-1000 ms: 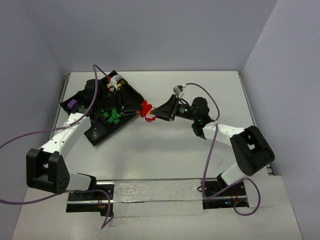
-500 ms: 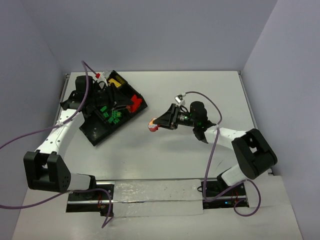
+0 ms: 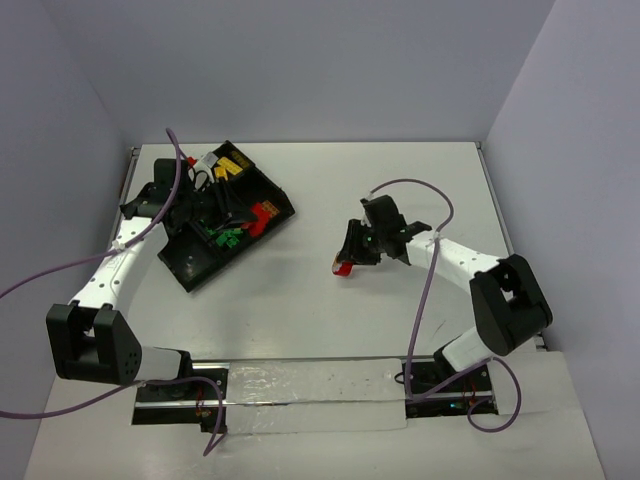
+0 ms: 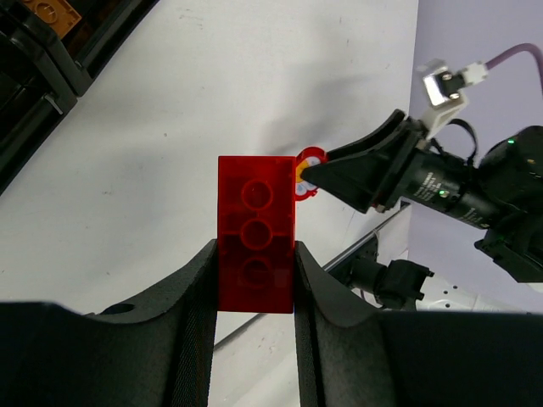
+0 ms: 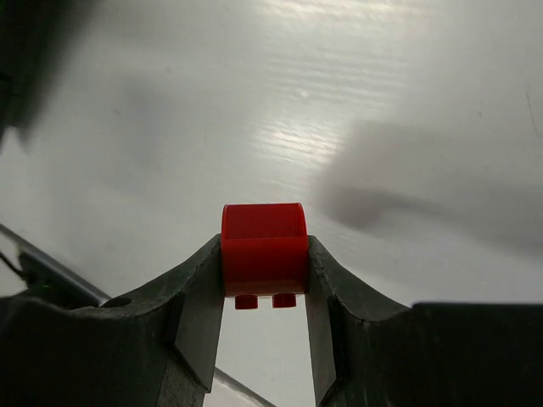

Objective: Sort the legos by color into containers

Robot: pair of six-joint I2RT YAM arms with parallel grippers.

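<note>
Right gripper (image 5: 265,254): my jaws are partly closed on a small red rounded lego (image 5: 263,227). Two little pegs show under it, and I hold it just above the white table (image 5: 356,76), well apart from the tray.
Left gripper (image 4: 254,250): my jaws are narrowed onto the long sides of a red brick (image 4: 255,222) with its hollow underside facing my camera. The grip looks square.
Tray (image 3: 196,266): the black divided tray sits at the far left, under my left arm. From above, the red brick (image 3: 262,213) is over its right-hand corner.
Green legos (image 3: 226,237): these are clustered in a middle compartment.
Yellow-orange bricks (image 3: 233,164): these lie in the farthest corner compartment.
Step in hand: I judge this as delivering the reds, the right piece going down to the table first and the left brick waiting its turn.
Next move: my right gripper opens to set its piece on the table, while my left arm stays over the tray. My right arm has only a short way down to the table and need not wait for the left arm to move away.
</note>
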